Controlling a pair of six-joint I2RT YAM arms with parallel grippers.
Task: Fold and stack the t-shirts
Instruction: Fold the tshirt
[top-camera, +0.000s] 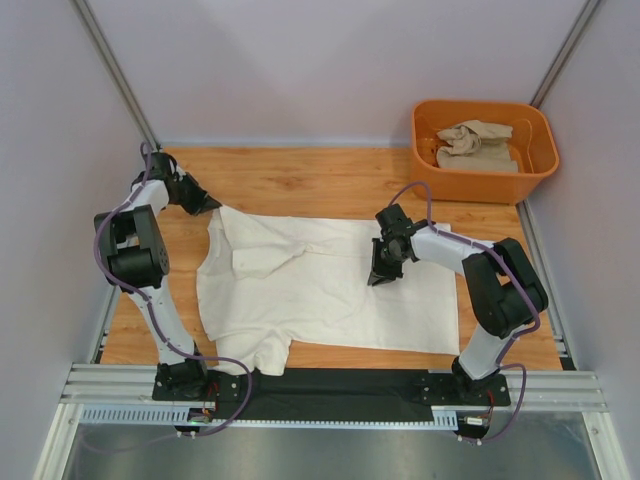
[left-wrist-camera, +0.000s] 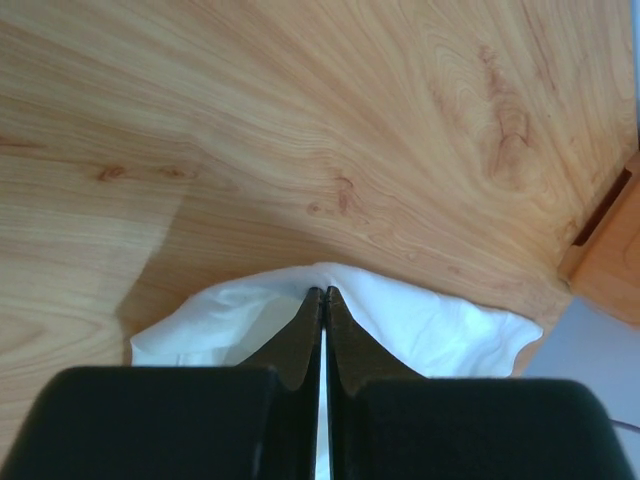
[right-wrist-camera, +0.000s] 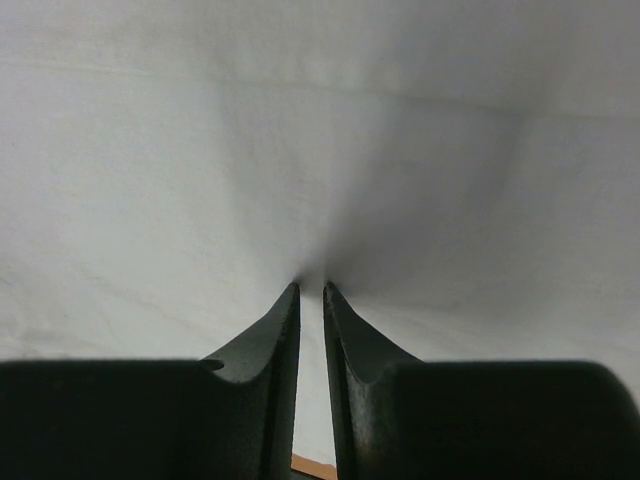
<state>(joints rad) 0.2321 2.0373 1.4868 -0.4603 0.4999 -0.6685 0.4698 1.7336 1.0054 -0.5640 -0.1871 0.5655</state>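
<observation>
The large cream-white fabric t-shirt (top-camera: 320, 290) lies spread across the pale wooden bench (top-camera: 300, 175), collar to the left. The left claw (left-wrist-camera: 322, 292), pressed together, pinches its far-left sleeve edge. The right claw (right-wrist-camera: 311, 287), almost pressed together, appears to pinch a pucker of cloth well in from the far edge, right of the middle. To fold well, I judge both should lift evenly and carry the far edge nearward, with the cloth taut. At far right, the orange plastic tub (top-camera: 440, 180) holds the crumpled sandy beige fabric t-shirt (top-camera: 478, 143).

wooden table (top-camera: 320, 185) carries a cream-white t-shirt (top-camera: 320, 290) and orange tub (top-camera: 482, 186).
</observation>
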